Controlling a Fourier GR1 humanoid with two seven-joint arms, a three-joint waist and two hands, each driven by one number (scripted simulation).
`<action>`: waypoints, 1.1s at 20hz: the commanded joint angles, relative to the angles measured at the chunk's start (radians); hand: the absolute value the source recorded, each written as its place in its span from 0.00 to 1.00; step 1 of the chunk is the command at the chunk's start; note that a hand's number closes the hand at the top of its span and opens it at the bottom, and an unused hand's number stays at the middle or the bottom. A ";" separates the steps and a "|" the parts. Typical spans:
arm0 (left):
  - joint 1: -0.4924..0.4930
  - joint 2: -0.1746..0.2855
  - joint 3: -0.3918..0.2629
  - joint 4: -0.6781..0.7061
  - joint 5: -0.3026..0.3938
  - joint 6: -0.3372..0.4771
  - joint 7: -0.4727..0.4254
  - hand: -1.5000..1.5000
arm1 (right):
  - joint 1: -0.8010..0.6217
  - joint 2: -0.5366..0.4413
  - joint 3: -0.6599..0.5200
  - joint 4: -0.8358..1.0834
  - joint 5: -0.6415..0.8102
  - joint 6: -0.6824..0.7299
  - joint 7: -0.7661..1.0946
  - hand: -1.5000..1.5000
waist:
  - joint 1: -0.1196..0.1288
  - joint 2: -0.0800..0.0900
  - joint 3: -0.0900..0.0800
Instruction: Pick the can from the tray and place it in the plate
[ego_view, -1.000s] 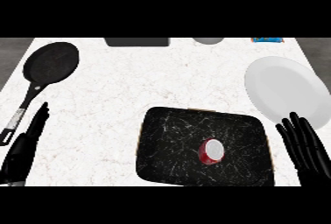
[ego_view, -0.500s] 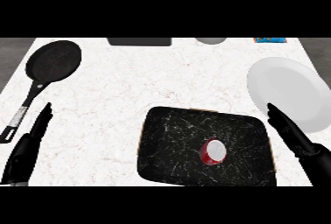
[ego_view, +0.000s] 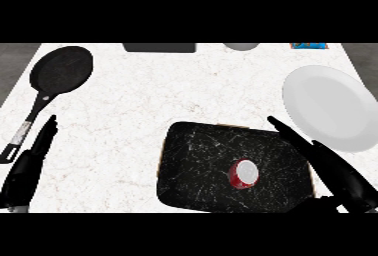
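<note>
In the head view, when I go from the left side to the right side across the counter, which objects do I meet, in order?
Black round frying pan → black marbled rectangular tray holding the red can with a white top → white round plate.

tray (ego_view: 201, 150) edge — under right hand (ego_view: 341, 175)

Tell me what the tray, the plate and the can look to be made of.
Tray: black with white veining, so marble-like stone or a printed finish. Plate: plain, smooth white, likely ceramic. Can: red wall and pale flat top, probably metal, though that is unconfirmed.
</note>
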 joint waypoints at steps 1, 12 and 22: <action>-0.014 -0.012 -0.002 -0.066 -0.013 0.005 0.078 0.50 | -0.074 -0.007 0.039 0.086 0.043 0.086 0.033 0.00 | -0.001 -0.001 0.001; 0.019 -0.062 0.051 -0.060 -0.075 -0.039 0.049 0.50 | -0.069 0.138 0.069 0.278 0.172 0.227 -0.121 0.00 | -0.006 -0.001 0.001; -0.031 -0.126 0.114 0.029 -0.130 -0.076 0.014 0.50 | -0.127 0.243 -0.003 0.441 0.259 0.325 -0.168 0.00 | -0.008 -0.001 0.000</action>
